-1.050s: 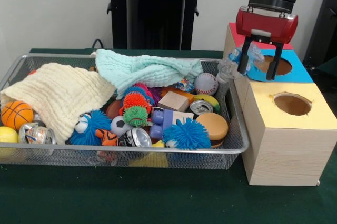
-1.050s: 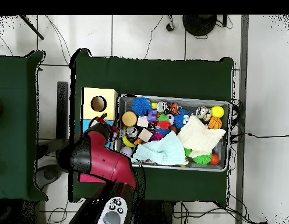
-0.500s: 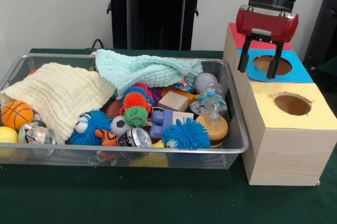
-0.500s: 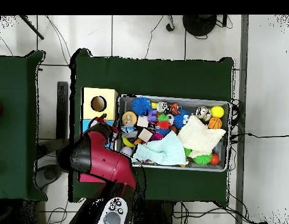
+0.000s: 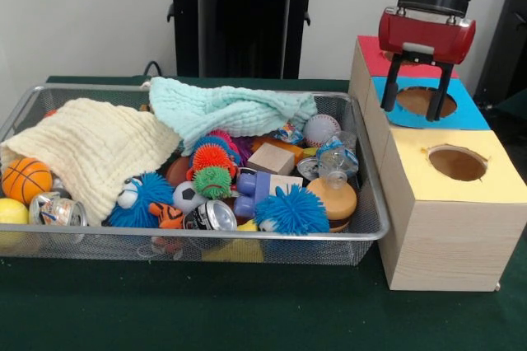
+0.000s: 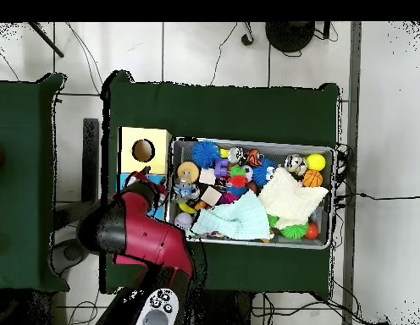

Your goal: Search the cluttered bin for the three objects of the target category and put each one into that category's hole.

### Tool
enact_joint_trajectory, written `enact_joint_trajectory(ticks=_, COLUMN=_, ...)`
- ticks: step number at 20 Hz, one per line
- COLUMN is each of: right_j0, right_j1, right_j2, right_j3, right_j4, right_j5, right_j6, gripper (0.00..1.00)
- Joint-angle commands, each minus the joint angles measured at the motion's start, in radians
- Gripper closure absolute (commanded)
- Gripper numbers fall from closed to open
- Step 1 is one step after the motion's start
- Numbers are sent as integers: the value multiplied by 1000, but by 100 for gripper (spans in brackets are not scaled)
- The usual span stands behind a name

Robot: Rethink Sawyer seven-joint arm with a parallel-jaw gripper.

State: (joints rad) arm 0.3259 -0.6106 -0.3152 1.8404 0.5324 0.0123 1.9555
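Dark green cloth is seen covering the desk, with a pale wall behind it. On the cloth a wire mesh bin is set, and just beside it a wooden sorting box whose top is divided into red, blue and yellow panels. A round hole is cut in the blue panel and another in the yellow panel.

Above the blue hole the claw is held, its two black fingers spread apart and nothing gripped between them. In the overhead view the red arm is seen reaching over the box, and the claw itself is hidden beneath it.

A crumpled clear plastic bottle with a blue label is found lying in the bin at the end nearest the box, resting on a round tan disc and just beside a baseball. A cream cloth and a mint green cloth are draped over the far part of the clutter. Among the heap a blue spiky ball, a small basketball, a crushed can and a wooden block can be made out.
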Motion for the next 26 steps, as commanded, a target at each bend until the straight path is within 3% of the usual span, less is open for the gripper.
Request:
enact_joint_trajectory(ticks=1, right_j0=-74, right_j1=-21, right_j2=92, right_j3=8, right_j4=-28, right_j5=76, right_j6=140, gripper=0)
enact_joint_trajectory(ticks=9, right_j0=-180, right_j1=-54, right_j2=153, right_j3=46, right_j4=-120, right_j5=37, right_j6=83, gripper=0)
enact_joint_trajectory(ticks=14, right_j0=-235, right_j1=-53, right_j2=179, right_j3=31, right_j4=-176, right_j5=36, right_j6=68, gripper=0)
enact_joint_trajectory(ticks=23, right_j0=-308, right_j1=-6, right_j2=240, right_j3=19, right_j4=-270, right_j5=-42, right_j6=92, gripper=0)
enact_joint_trajectory(ticks=26, right_j0=-358, right_j1=27, right_j2=294, right_j3=11, right_j4=-315, right_j5=-81, right_j6=94, gripper=0)
